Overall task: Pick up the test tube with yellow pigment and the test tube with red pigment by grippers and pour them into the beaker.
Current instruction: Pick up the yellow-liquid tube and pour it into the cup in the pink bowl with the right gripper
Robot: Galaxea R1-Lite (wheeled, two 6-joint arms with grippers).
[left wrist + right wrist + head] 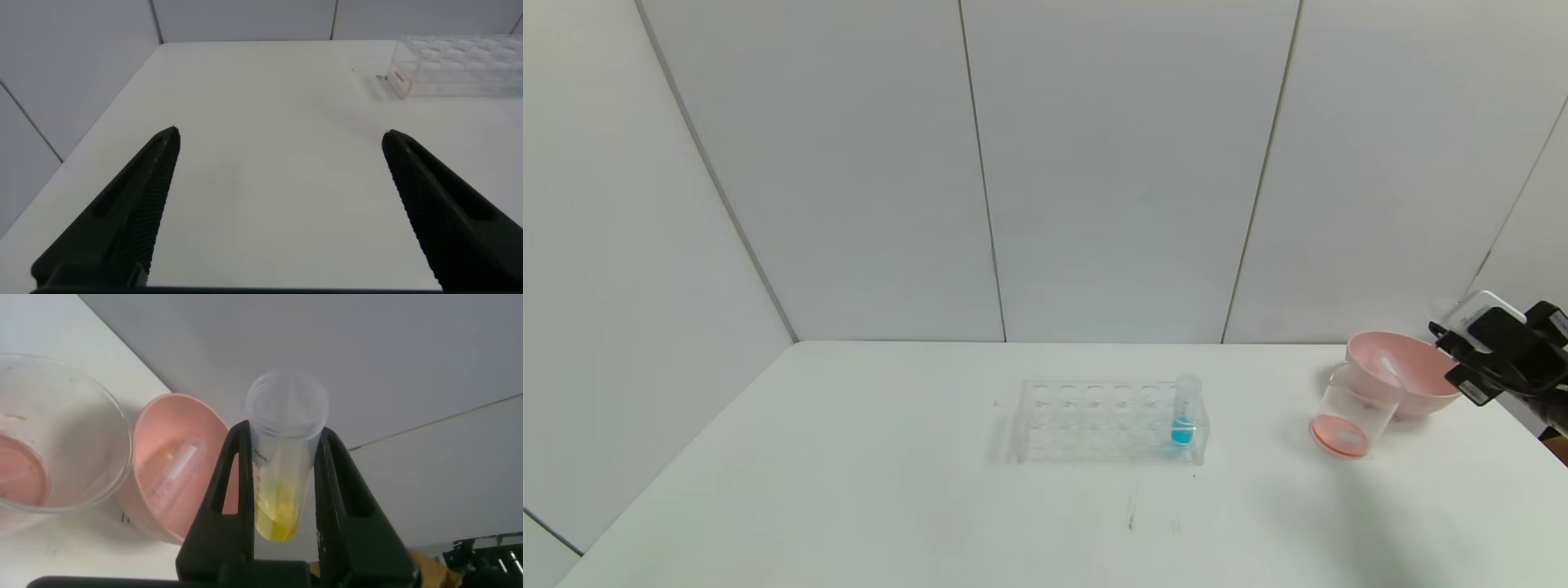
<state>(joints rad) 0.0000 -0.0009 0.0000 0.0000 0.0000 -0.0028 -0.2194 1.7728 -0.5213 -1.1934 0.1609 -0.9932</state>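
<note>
The right gripper [286, 490] is clenched on the test tube with yellow pigment [283, 461], its two black fingers [227, 486] pressing the tube's sides; the open mouth of the tube sits at the centre top of the right wrist frame and a small pool of yellow liquid lies at its rounded end, low between the fingers. In the head view the same gripper [1499, 351] sits at the right edge of the frame, just right of the pink bowl [1421, 384], and the tube itself cannot be made out there. Inside the bowl lies a clear tube [1387, 364] tilted against the wall; whether it is the test tube with red pigment cannot be told. The beaker [1354, 412], touching the bowl's lower left side in the picture, holds a shallow layer of reddish-pink liquid at its bottom. Toward the centre of the white table [849, 490] stands the clear tube rack [1094, 420], with a tube of blue liquid [1184, 412] upright in its right end. The left gripper [282, 212] hangs released above bare table, its fingers spread wide across the bottom of the left wrist frame, with the rack's end [458, 65] at the upper right.
</note>
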